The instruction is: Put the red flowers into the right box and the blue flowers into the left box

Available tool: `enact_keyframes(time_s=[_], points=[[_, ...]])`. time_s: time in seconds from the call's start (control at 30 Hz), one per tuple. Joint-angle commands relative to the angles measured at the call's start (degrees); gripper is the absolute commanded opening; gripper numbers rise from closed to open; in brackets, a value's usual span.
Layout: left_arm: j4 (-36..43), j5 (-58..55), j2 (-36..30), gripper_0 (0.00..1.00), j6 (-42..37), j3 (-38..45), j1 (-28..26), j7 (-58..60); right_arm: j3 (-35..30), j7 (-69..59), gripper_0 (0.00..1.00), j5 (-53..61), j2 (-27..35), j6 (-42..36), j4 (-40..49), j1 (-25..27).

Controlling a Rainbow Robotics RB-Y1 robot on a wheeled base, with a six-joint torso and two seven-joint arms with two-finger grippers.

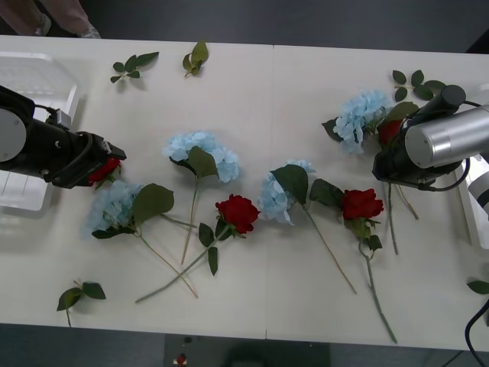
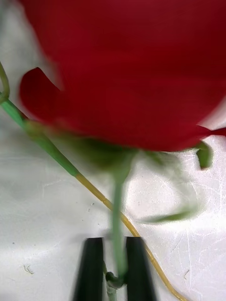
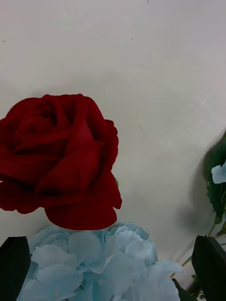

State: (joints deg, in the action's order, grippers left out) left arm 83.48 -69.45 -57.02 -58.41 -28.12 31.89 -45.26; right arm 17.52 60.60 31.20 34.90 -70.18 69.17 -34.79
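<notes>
My right gripper [image 2: 114, 244] is shut, its black fingers [image 2: 89, 268] pinching the thin green stem [image 2: 117, 207] of a red flower [image 2: 127, 70]. In the front view that red flower [image 1: 390, 130] lies beside a blue flower [image 1: 362, 115] at the table's right, under my right gripper [image 1: 388, 170]. My left gripper [image 3: 112, 242] stands open over a blue flower [image 3: 94, 263], with a red flower [image 3: 56, 160] just beyond it. In front, the left gripper [image 1: 109, 162] is next to that red flower [image 1: 103, 171] and blue flower [image 1: 113, 205]. The left box [image 1: 34, 84] sits at far left, the right box [image 1: 475, 218] at the right edge.
Two more blue flowers [image 1: 202, 155] [image 1: 278, 196] and two red flowers [image 1: 238, 212] [image 1: 361, 204] lie mid-table with long stems toward the front edge. Loose leaf sprigs [image 1: 131, 65] [image 1: 195, 57] [image 1: 416, 82] [image 1: 76, 294] are scattered near the table's edges.
</notes>
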Motion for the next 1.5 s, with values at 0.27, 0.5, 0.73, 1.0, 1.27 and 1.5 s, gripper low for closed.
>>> enact_keyframes(time_s=[0.27, 0.5, 0.73, 1.0, 1.27, 1.5], points=[[-4.1, 0.5, 0.5, 1.00, 0.4, -5.3, 6.2, -1.4, -1.1, -2.5, 0.00, 0.4, 2.1, -3.0, 2.5, -2.0], [-8.2, 1.5, 3.2, 1.00, 0.5, -5.5, 8.0, -1.9, -4.2, -1.4, 0.00, 2.3, 6.7, -10.6, 8.9, -2.1], [-11.6, 2.8, 5.5, 1.00, 0.5, -6.9, 10.2, -2.5, -11.5, 1.2, 0.00, 5.2, 10.7, -17.1, 11.9, -2.1], [-15.7, 3.5, 6.7, 1.00, 0.5, -11.3, 14.1, -2.5, -19.2, 7.2, 0.00, 3.7, 14.5, -21.5, 12.4, -1.9], [-15.7, 4.4, 6.5, 1.00, -1.4, -12.4, 14.6, -3.3, -30.1, 19.2, 0.00, 0.7, 16.0, -22.6, 8.5, -1.4], [-15.9, 5.5, 6.0, 1.00, -1.5, -17.4, 16.6, -3.4, -36.7, 31.6, 0.00, 0.4, 17.8, -20.8, 3.5, -1.5]])
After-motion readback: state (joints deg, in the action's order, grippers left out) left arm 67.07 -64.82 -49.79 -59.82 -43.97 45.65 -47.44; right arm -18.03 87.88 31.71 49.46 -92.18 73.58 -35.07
